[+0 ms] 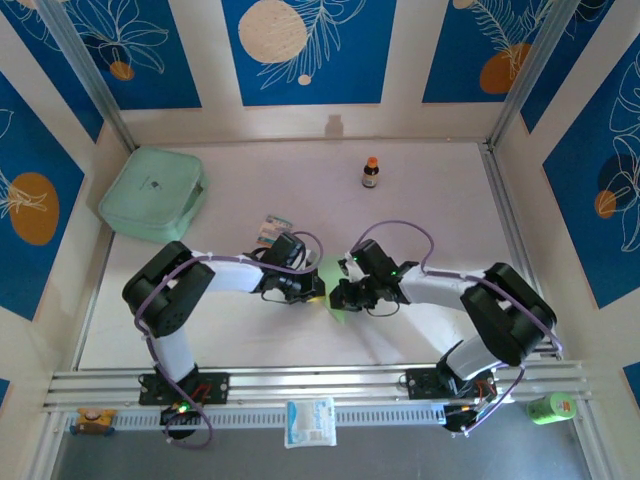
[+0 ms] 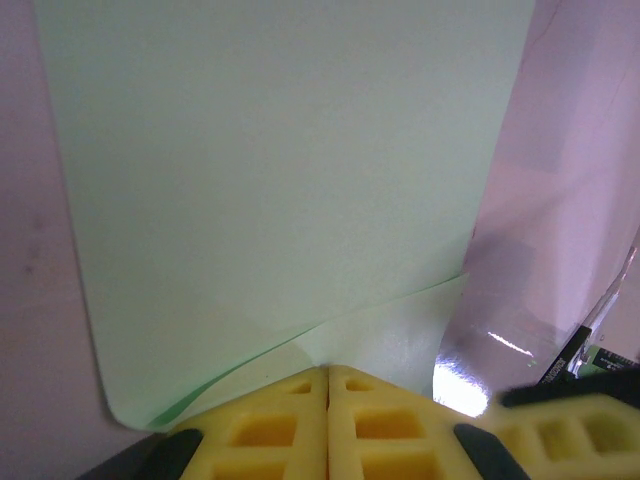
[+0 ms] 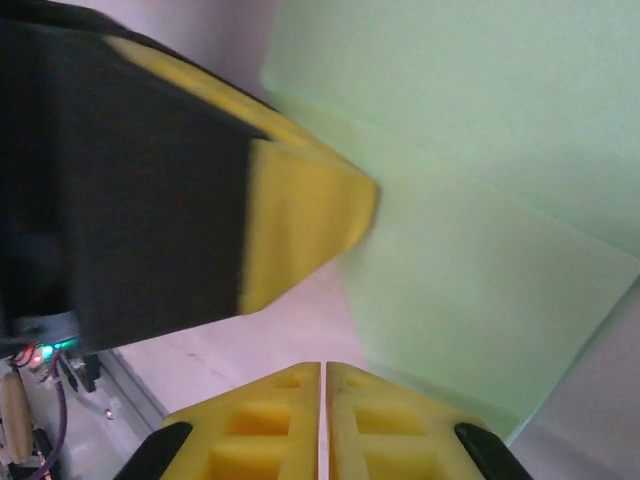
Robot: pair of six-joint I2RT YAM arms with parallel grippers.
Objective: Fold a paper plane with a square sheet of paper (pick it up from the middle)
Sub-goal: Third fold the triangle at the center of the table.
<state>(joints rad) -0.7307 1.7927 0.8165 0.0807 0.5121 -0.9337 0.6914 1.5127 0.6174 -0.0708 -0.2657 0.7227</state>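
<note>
The square sheet of paper (image 2: 280,170) is pale lime green, with one layer folded over another near my left gripper (image 2: 328,372). That gripper is shut, and the paper's creases run right into its yellow fingertips. From above, both grippers meet at the table's middle, the left gripper (image 1: 321,290) facing the right gripper (image 1: 337,296), and bits of paper (image 1: 340,316) show around them. My right gripper (image 3: 323,366) is nearly shut; the sheet (image 3: 480,200) lies just beyond and right of its tips, and I see no paper between them. A paper plane is out of view.
A mint-green box (image 1: 153,192) sits at the back left. A small brown bottle (image 1: 371,172) stands at the back middle. A striped packet (image 1: 272,230) lies behind the left arm. A white packet (image 1: 310,420) and a green cup (image 1: 550,407) rest near the front rail.
</note>
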